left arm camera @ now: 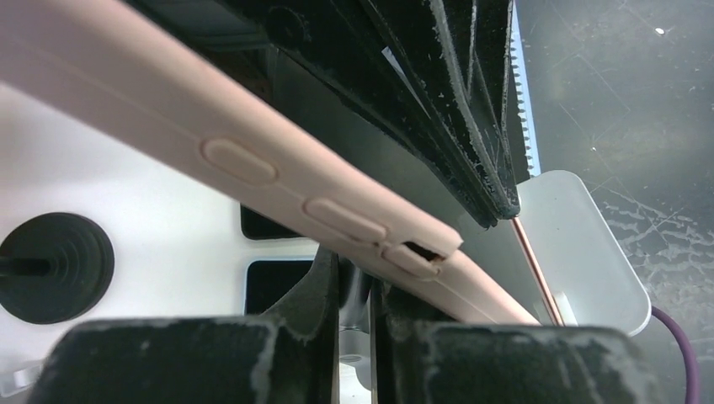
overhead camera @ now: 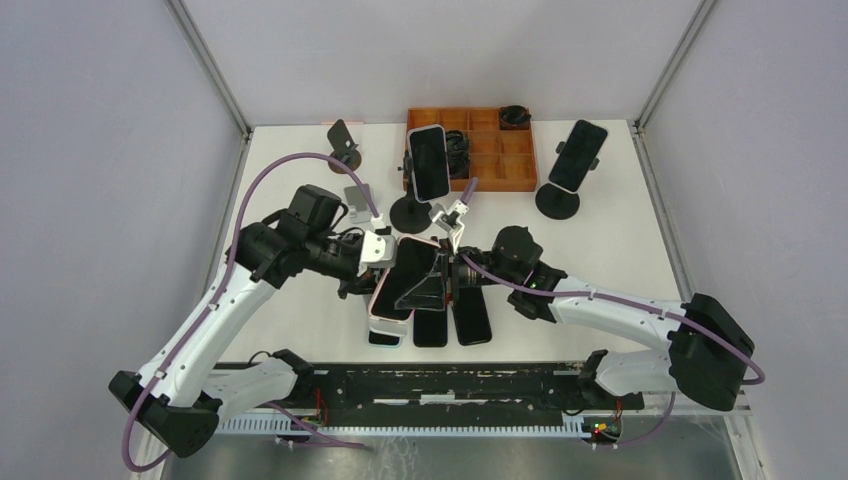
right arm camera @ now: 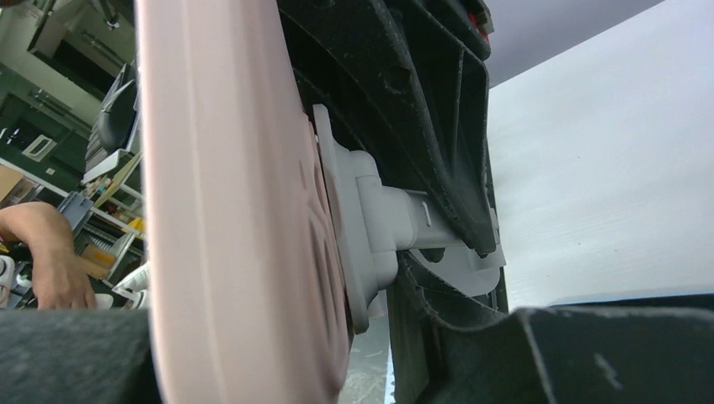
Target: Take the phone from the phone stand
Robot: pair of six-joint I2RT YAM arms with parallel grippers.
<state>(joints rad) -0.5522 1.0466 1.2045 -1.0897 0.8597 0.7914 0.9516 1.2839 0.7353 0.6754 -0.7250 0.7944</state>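
A white table (overhead camera: 620,250) stands inside a booth of plain pale grey walls (overhead camera: 90,150), with bare aluminium posts (overhead camera: 208,68) at the two back corners and a dull metal strip (overhead camera: 450,455) along the near edge. The light is soft and even. Past the booth, the right wrist view catches a dim workroom with cluttered shelves (right arm camera: 50,93) and a person's bare forearm (right arm camera: 42,244).

Left gripper (overhead camera: 383,276) — clamped; right gripper (overhead camera: 451,280) — opening
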